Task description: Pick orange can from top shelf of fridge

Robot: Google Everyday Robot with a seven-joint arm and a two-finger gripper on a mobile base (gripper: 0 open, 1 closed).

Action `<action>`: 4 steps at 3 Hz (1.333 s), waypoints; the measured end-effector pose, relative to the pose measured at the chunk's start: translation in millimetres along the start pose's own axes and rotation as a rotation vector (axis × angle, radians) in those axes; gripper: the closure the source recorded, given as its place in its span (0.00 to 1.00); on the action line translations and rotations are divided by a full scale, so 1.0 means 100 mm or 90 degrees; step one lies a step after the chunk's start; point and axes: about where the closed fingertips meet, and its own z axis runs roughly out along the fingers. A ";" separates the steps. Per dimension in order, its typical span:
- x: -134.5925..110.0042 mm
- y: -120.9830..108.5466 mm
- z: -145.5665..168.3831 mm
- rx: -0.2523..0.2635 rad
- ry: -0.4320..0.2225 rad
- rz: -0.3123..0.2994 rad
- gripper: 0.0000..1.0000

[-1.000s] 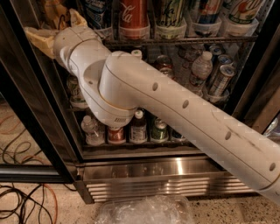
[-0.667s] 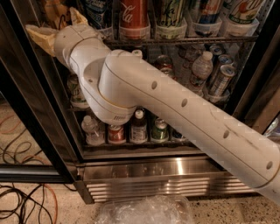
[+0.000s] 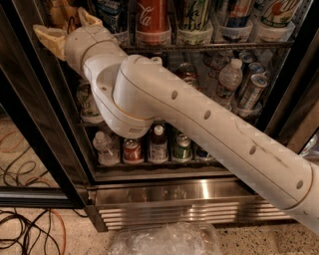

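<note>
Top left in the fridge [image 3: 189, 199], the gripper [image 3: 65, 24] holds its jaws released either side of the orange can [image 3: 61, 11]. The can's top is cut off and its base is hidden.

My pincer [image 3: 62, 25] sits at the left end of the top shelf [image 3: 209, 47], left of the Coca-Cola can [image 3: 152, 20].
</note>
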 end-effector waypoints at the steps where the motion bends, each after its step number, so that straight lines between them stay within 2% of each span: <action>1: -0.03 -0.07 0.03 0.010 -0.006 -0.001 0.30; 3: -0.06 -0.12 0.05 0.020 -0.010 -0.004 0.30; 4: -0.06 -0.10 0.10 0.006 -0.007 -0.006 0.29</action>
